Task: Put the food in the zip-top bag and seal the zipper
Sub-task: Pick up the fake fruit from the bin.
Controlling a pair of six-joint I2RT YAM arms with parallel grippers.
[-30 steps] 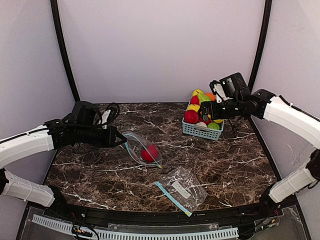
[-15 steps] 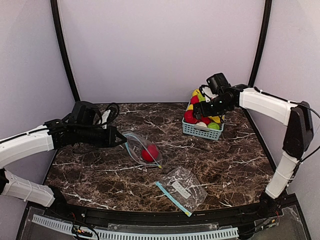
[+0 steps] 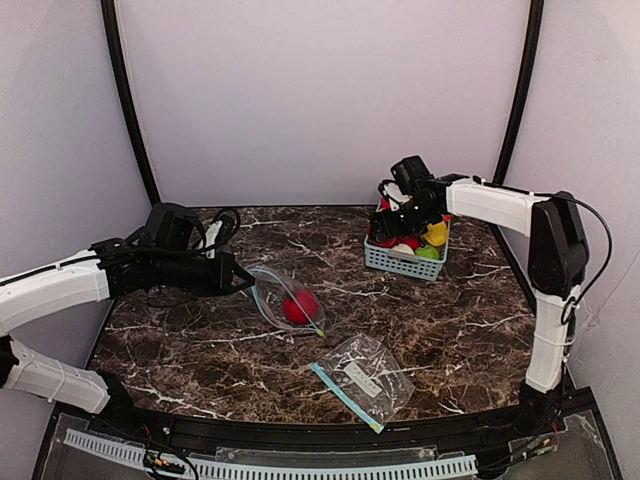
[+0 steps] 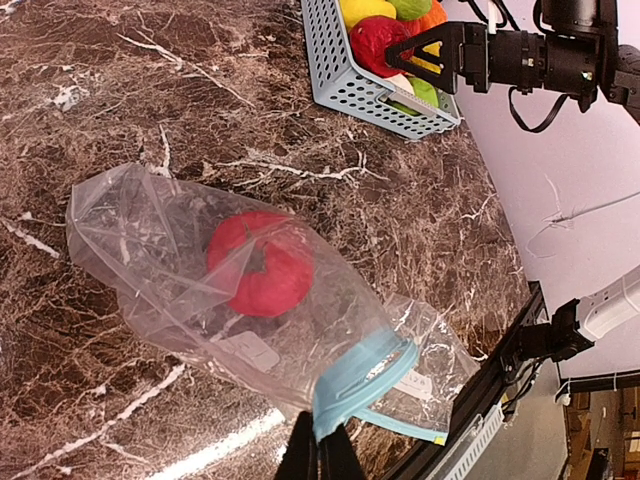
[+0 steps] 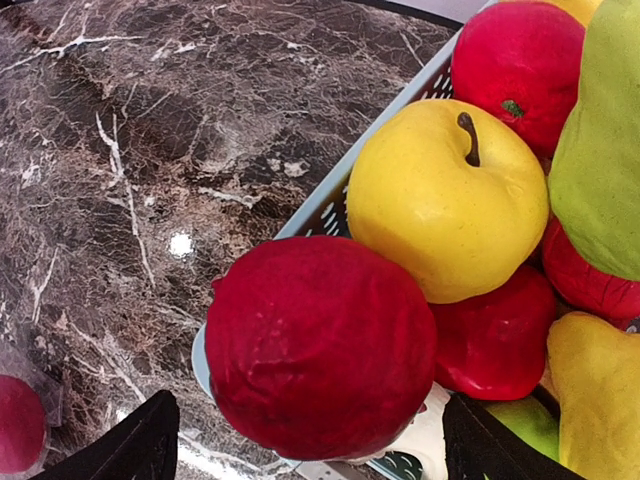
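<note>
My left gripper [image 3: 245, 280] is shut on the blue zipper edge [image 4: 365, 375] of a clear zip-top bag [image 3: 272, 292], holding its mouth up off the table. One red fruit [image 4: 262, 262] lies inside that bag. My right gripper [image 3: 395, 215] hangs over the light-blue basket [image 3: 405, 262] of food. In the right wrist view it [image 5: 315, 440] is open, and its black fingers [image 5: 150, 440] stand on either side of a dark red fruit [image 5: 320, 345] on top of the pile. Beside that fruit lie a yellow apple [image 5: 445, 195], a green pear [image 5: 600, 170] and more red fruits.
A second zip-top bag [image 3: 365, 375] lies flat near the front edge, right of centre. The basket stands at the back right, near the wall. Bare marble shows between the held bag and the basket.
My right arm has swung left and come down over the basket, bringing its gripper round the top red fruit. The left arm and the held bag have not moved.
</note>
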